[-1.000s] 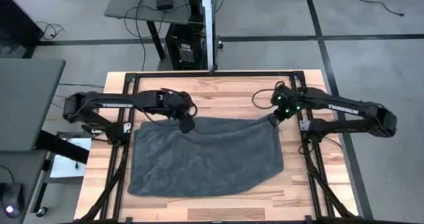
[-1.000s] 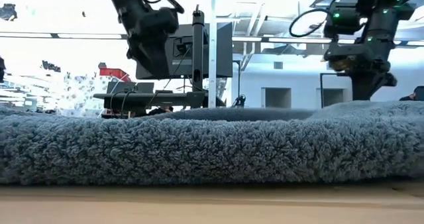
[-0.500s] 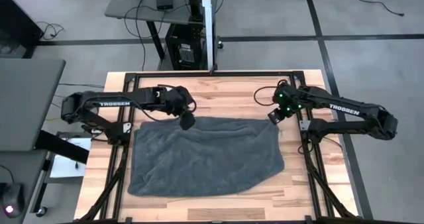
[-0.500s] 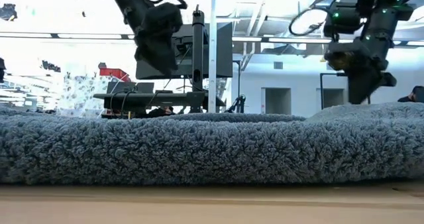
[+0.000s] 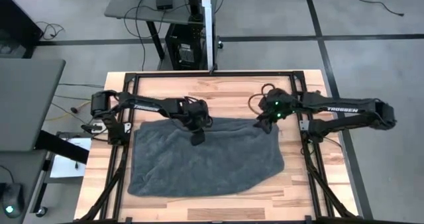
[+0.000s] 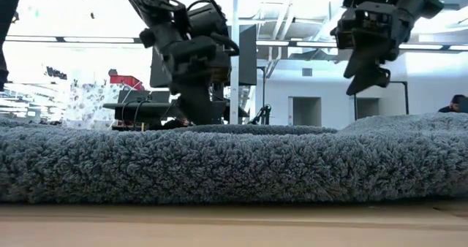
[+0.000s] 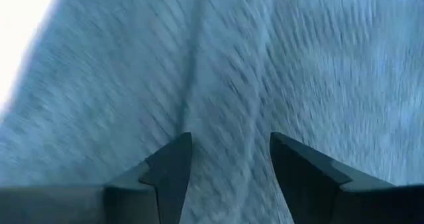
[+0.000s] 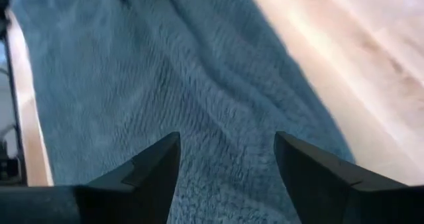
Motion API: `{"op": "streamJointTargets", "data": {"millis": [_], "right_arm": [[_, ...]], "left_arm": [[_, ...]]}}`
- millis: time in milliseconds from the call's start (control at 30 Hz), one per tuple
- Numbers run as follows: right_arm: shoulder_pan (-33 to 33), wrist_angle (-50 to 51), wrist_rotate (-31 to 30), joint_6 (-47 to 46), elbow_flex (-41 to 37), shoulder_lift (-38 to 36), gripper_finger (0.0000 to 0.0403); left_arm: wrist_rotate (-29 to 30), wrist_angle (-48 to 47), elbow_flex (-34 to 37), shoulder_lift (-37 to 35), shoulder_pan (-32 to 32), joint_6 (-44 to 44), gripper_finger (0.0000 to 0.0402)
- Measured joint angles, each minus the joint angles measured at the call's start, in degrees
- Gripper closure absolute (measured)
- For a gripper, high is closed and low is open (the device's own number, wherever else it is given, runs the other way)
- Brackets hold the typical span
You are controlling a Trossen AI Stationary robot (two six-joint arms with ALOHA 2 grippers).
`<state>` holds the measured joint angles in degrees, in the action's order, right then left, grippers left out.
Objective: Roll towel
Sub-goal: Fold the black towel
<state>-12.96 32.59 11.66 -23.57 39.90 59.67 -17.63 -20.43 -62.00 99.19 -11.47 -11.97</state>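
My left jaws [image 5: 197, 139] are down over the far edge of the towel [image 5: 205, 158], a bit left of the middle. They stand open with nothing in them. In my left wrist view I see my two dark fingers [image 7: 169, 174] spread apart, with only fuzzy towel [image 7: 265, 71] past them.

The towel is big, dark grey and soft. It lies spread out flat on the tabletop [image 5: 218, 91], and it covers most of the middle. The tabletop is made of light wood planks with a black frame [image 5: 165, 73] around it. Bare wood shows at the far side and at the near edge.

My right jaws [image 5: 264, 124] are over the far right corner of the towel. They are open too and hold nothing. In my right wrist view the towel [image 8: 165, 85] is under my fingers [image 8: 311, 174], and bare wood [image 8: 351, 52] is beside it.

From table height, the towel [image 6: 234, 163] looks like a long fluffy hill. My left jaws [image 6: 197, 104] come down close to it, and my right jaws [image 6: 365, 75] hang above it.

The floor [image 5: 371, 58] around is grey. A grey desk [image 5: 30, 101] stands on the left. Behind the tabletop are a post [image 5: 212, 25] and some cables [image 5: 142, 15].
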Motion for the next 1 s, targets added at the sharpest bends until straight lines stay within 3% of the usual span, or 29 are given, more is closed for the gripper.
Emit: {"op": "streamJointTargets", "data": {"millis": [300, 433, 567, 700, 1000], "right_arm": [[6.3, 0.3, -0.1, -0.4, 0.0, 8.2, 0.0179], [7.2, 1.0, 0.0, -1.8, 0.0, 9.3, 0.0179], [7.3, 1.1, 0.1, -1.4, 0.0, 9.3, 0.0179], [7.3, 1.1, 0.0, 0.7, 0.0, 9.7, 0.0179], [7.3, 1.3, -0.1, 1.1, 0.0, 10.9, 0.0179]], "left_arm": [[2.7, 1.6, 0.4, 2.2, -0.4, -6.4, 0.0212], [2.4, 1.9, 0.4, 2.3, 4.5, -9.3, 0.0212], [2.5, 1.1, 0.4, 2.4, 9.6, -5.9, 0.0212], [10.8, 1.1, 0.4, 3.1, 12.4, -3.4, 0.0212], [13.2, 0.6, -2.5, -0.7, 8.3, -4.7, 0.0212]]}}
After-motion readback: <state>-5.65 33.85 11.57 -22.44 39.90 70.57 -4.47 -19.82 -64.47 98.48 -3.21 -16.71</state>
